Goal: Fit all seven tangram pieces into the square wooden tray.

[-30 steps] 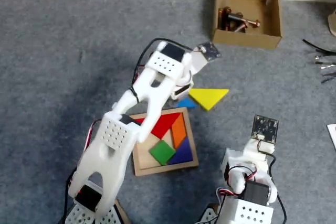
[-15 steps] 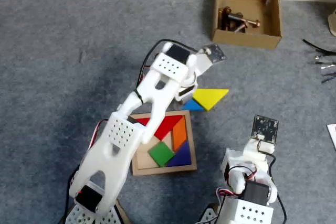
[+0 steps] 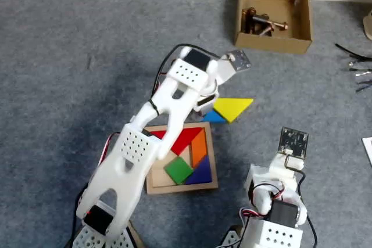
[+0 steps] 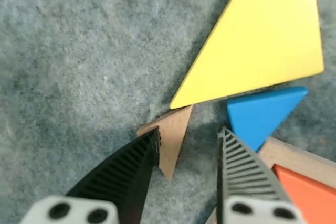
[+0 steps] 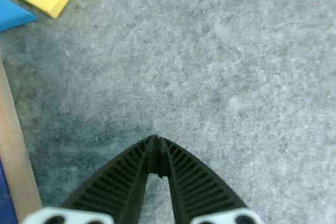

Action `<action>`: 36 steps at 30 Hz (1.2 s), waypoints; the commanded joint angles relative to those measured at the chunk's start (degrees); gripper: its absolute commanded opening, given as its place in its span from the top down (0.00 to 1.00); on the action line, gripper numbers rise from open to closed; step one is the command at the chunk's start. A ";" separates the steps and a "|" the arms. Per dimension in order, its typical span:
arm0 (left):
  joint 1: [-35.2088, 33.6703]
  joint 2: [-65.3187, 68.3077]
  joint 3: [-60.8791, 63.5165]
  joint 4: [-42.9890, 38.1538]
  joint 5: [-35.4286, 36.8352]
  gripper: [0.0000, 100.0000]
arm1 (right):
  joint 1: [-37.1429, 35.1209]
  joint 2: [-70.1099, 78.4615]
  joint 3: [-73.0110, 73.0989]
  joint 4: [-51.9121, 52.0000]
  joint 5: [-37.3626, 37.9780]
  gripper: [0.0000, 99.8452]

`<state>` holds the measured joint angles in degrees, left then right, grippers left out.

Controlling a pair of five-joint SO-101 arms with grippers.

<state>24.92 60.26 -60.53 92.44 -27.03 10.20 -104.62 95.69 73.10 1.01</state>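
Over the last second the left arm has stretched farther out over the tray (image 3: 213, 161) and settled. The left gripper (image 4: 189, 135) points down at the carpet with jaws apart. The wood-coloured triangle (image 4: 170, 140) lies between them, against one jaw and clear of the other, its long point running back along that jaw. The yellow triangle (image 4: 262, 40) is just ahead of the tips and the blue triangle (image 4: 260, 114) just beyond the other jaw. This arm is much the nearer; the right gripper (image 5: 156, 153), jaws together, hangs folded back over carpet beside the tray.
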 commanded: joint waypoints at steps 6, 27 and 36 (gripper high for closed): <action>-3.12 -0.48 -6.64 0.26 -0.70 0.81 | 0.57 -0.66 6.55 -1.54 -0.53 1.00; -3.03 6.46 -5.49 -0.09 -5.01 0.82 | 0.57 -0.66 6.55 -1.54 -0.53 1.00; -3.38 6.73 -8.84 0.35 -4.84 0.86 | 0.57 -0.66 6.55 -1.54 -0.53 1.00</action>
<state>21.93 66.59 -67.74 92.53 -31.87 10.20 -104.62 95.69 73.10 1.01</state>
